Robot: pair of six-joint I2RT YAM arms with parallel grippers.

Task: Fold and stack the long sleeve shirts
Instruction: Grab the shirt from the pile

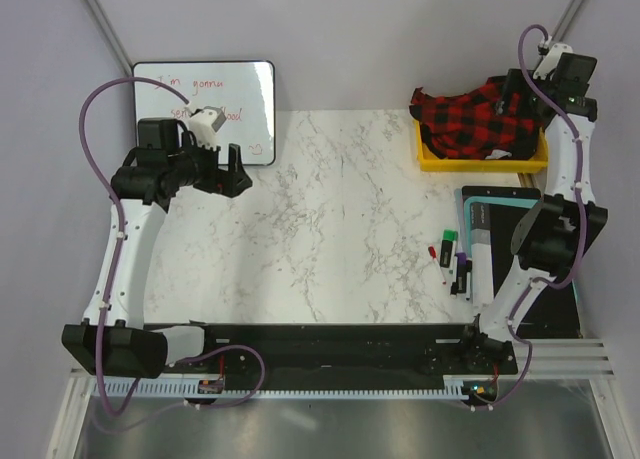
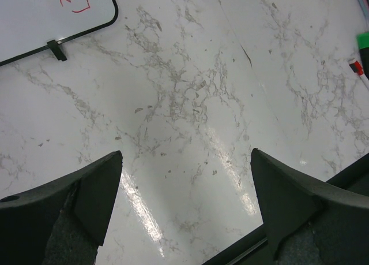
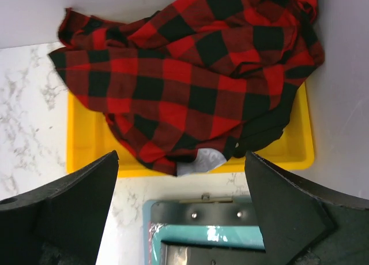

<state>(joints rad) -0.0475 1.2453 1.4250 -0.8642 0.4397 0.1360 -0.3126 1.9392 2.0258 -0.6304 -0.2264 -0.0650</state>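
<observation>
Shirt (image 1: 478,119), seen from above, lies crumpled in a yellow bin (image 1: 483,164) at the far right of the table (image 1: 340,229), spilling a little over the rim. The right gripper (image 1: 508,91) hangs over the far side of that heap, jaws spread and empty (whether it brushes the cloth this angle does not show). The left gripper (image 1: 236,171) hovers well apart from the shirt, on the far left, likewise spread with nothing in it. A whiteboard (image 1: 205,99) lies just beyond it. Markers (image 1: 450,259) and a clipboard (image 1: 495,234) sit on the near side of the bin, between the right gripper and its arm's base.

From the left wrist, the fingers (image 2: 86,207) stand wide over bare marble. No cloth is anywhere ahead of them. The whiteboard's corner is ahead and to the left, and the marker tips are off at the right edge.

From the right wrist, the fingers (image 3: 75,213) are released and frame the shirt, which fills the space ahead of them, rumpled, with a dark lining and a pale tag showing at its near edge. The bin shows under and around the shirt. The clipboard lies nearest the jaws, just short of the bin.

By my reading the task is at its very start. Nothing has been lifted out, spread, folded or stacked, and no folded shirt lies on the table. Pulling the shirt from the bin comes first, then flattening, folding and stacking. Whether the heap holds more than one shirt I cannot tell.
</observation>
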